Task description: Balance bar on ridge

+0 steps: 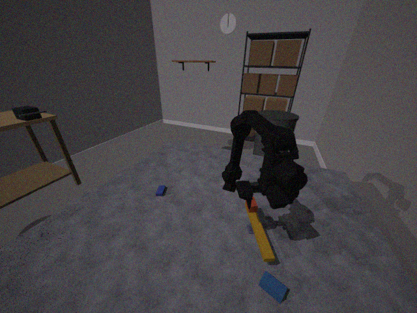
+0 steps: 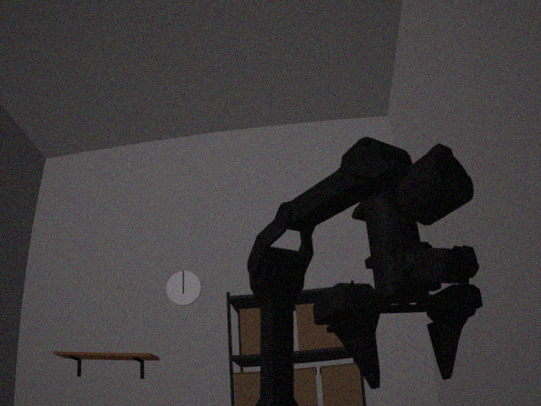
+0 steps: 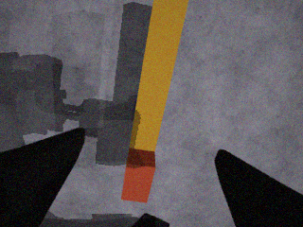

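Note:
The yellow bar runs toward the front of the top view. Its shadow lies offset beside it, so it appears raised off the surface. A small purple piece, apparently the ridge, shows at its left side about midway; the contact between them is hidden. The bar looks roughly level, but exact tilt cannot be told. An orange-red block is at the bar's arm-side end, seemingly on top. My gripper is wide open and empty, above that end, with one finger on each side of the bar in the wrist view.
A light blue block lies just beyond the bar's front end. A small dark blue block lies farther left. A wooden bench stands at far left; a grey bin and shelving stand behind the arm.

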Controlling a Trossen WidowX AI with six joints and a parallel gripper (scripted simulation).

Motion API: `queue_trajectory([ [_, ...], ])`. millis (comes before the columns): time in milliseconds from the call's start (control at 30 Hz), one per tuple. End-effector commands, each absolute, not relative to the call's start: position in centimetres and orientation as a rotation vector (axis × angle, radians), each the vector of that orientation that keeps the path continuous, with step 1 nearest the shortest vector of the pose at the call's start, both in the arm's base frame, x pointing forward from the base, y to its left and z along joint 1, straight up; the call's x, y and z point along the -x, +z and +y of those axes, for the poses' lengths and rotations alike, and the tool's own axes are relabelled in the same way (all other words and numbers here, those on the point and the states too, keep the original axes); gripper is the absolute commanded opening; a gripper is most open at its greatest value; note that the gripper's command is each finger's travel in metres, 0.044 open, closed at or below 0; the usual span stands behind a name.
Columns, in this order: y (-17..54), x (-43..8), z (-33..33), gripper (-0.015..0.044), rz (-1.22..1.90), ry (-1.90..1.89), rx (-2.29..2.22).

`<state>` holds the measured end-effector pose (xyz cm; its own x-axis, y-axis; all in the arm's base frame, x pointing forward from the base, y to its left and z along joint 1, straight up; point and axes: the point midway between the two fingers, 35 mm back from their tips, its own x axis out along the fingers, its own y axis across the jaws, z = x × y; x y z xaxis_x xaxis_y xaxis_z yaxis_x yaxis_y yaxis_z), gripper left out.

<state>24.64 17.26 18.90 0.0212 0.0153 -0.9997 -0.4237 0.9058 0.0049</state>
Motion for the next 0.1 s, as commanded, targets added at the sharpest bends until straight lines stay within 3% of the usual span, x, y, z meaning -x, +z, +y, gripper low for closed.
queue_trajectory([
  [0, 18.95, -24.62, 17.26, 0.044, 1.519, 0.351, 0.333],
  [67, 18.95, -24.62, 17.26, 0.044, 1.519, 0.351, 0.333],
])
